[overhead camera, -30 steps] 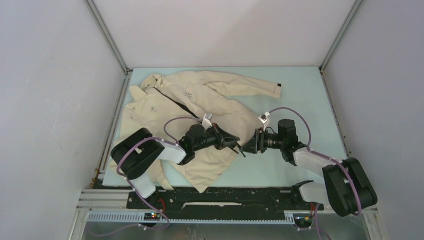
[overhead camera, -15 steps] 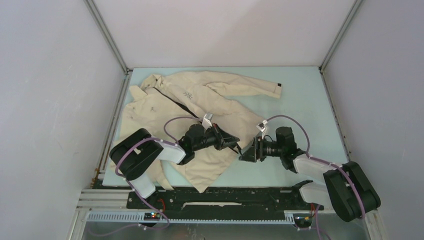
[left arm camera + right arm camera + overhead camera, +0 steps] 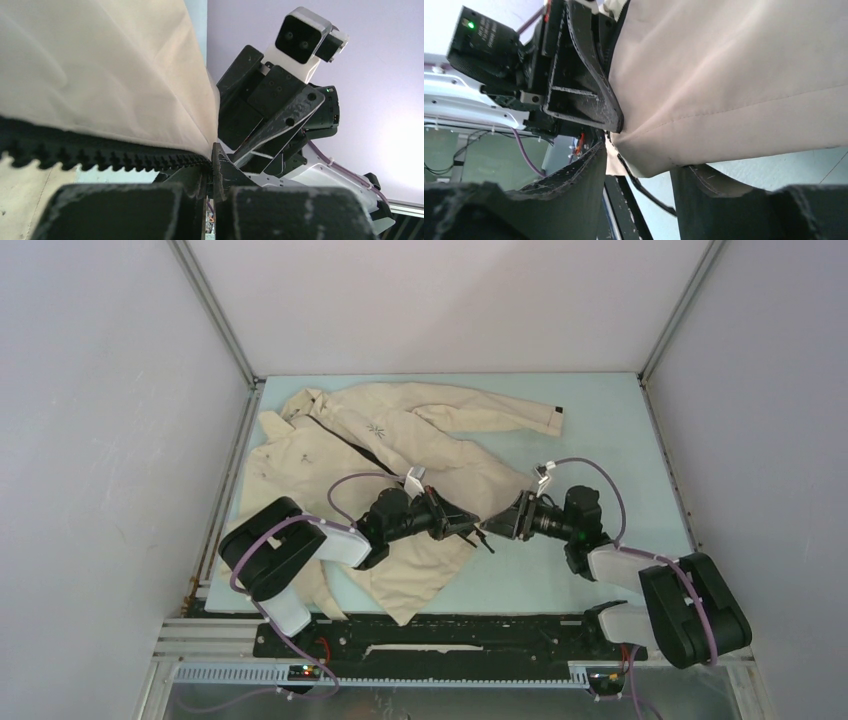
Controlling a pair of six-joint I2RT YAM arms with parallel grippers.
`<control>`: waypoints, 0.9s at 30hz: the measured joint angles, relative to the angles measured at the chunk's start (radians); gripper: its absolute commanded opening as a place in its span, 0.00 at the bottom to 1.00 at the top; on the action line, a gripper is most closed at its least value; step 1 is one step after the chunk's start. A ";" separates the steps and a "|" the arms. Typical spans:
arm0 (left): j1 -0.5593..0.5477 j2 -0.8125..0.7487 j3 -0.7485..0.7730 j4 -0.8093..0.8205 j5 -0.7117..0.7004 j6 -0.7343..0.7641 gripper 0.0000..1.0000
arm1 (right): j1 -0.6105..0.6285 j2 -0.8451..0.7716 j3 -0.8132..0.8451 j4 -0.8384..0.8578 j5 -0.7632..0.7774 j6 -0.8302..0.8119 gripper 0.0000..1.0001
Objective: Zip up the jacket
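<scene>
The beige jacket (image 3: pixel 400 440) lies spread on the light blue table, collar at the far left, dark zipper (image 3: pixel 340 440) running down its front. My left gripper (image 3: pixel 474 528) is shut on the lower end of the zipper edge; in the left wrist view the toothed tape (image 3: pixel 100 155) runs into the closed jaws of the left gripper (image 3: pixel 212 187). My right gripper (image 3: pixel 497 526) faces it, open, with the jacket's hem corner (image 3: pixel 649 160) between its fingers (image 3: pixel 574 190). The right gripper (image 3: pixel 639 187) does not pinch the cloth.
The table (image 3: pixel 600 420) is boxed in by grey walls on three sides. One sleeve with a black cuff tab (image 3: pixel 558 412) stretches to the back right. A black rail (image 3: pixel 450 635) runs along the near edge. The two wrists almost touch.
My right gripper drew back toward the near edge, then moved toward the back and slightly right to the hem corner, its jaws now around the cloth. The left gripper has held its place.
</scene>
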 measured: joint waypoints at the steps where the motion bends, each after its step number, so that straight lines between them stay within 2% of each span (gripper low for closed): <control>1: 0.000 0.000 0.000 0.001 0.000 0.000 0.00 | -0.008 0.006 0.000 0.019 -0.003 0.009 0.48; 8: 0.000 0.000 0.000 0.003 0.001 0.000 0.00 | -0.062 0.100 0.001 0.144 -0.097 0.066 0.46; 19: 0.002 0.000 0.000 -0.005 0.006 0.011 0.00 | -0.067 0.166 0.042 0.213 -0.223 0.096 0.47; 27: 0.002 -0.019 0.000 -0.043 0.007 0.045 0.00 | -0.061 0.195 0.077 0.208 -0.255 0.084 0.28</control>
